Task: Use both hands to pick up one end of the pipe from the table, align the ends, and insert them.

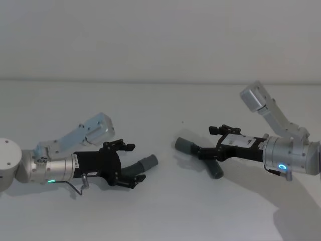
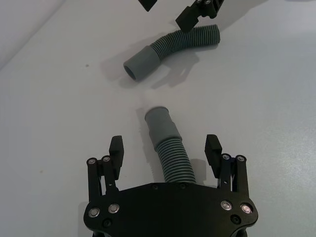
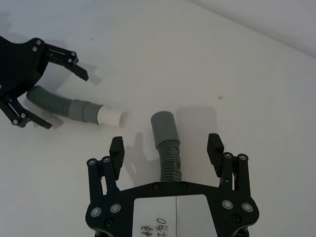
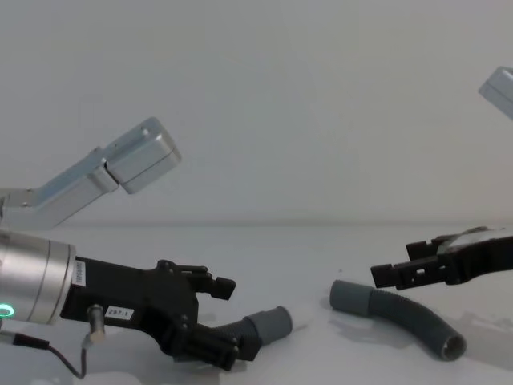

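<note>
Both arms are working on the grasping step. The left black two-fingered claw (image 2: 164, 143) is lying low over the plain white table (image 1: 165, 216), its fingers spread apart and straddling the ribbed body of the left dark-grey corrugated hose piece (image 2: 174, 160) without pinching it. The right black claw (image 3: 165, 142) is still hovering above the right dark-grey corrugated hose piece (image 3: 169, 160), fingers apart. Both pieces are resting on the table, apart from each other. Their smooth cuffs are facing the gap between them but are not lining up, and the left one is carrying a short white stub (image 3: 111, 117). Next, each claw is likely needing to close on the ribs, lift, and swing the cuffs into line before pushing the stub in.
</note>
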`<state>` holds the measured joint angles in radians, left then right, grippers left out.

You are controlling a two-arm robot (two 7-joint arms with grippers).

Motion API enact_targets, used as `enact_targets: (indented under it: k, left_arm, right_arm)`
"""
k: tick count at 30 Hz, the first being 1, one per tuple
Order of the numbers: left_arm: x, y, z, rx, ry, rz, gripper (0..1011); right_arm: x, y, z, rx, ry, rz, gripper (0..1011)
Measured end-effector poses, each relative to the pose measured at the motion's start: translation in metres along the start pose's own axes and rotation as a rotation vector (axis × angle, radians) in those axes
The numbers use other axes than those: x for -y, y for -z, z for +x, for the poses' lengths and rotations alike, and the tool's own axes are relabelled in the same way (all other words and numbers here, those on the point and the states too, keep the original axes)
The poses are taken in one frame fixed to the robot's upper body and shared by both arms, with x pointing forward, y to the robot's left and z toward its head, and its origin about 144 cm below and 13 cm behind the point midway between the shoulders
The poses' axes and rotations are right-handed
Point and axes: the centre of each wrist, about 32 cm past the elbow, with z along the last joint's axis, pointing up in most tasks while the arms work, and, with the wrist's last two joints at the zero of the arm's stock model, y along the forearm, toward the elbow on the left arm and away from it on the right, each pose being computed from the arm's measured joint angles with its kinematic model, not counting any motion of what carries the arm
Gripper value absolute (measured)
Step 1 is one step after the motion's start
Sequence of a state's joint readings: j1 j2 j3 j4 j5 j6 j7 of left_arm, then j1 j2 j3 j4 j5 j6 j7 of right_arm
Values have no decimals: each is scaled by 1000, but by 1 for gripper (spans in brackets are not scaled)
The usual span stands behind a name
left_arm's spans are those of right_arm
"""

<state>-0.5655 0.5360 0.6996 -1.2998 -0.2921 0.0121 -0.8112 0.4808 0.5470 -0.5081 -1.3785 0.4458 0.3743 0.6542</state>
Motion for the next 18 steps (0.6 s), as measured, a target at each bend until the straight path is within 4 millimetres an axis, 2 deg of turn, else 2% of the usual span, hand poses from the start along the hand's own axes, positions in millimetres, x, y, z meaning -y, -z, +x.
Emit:
enact_targets:
  k: [18]
  left_arm:
    - [2, -1, 5, -77, 15, 35, 1001]
  right_arm:
    - [0, -7, 5, -27, -43, -66, 1002]
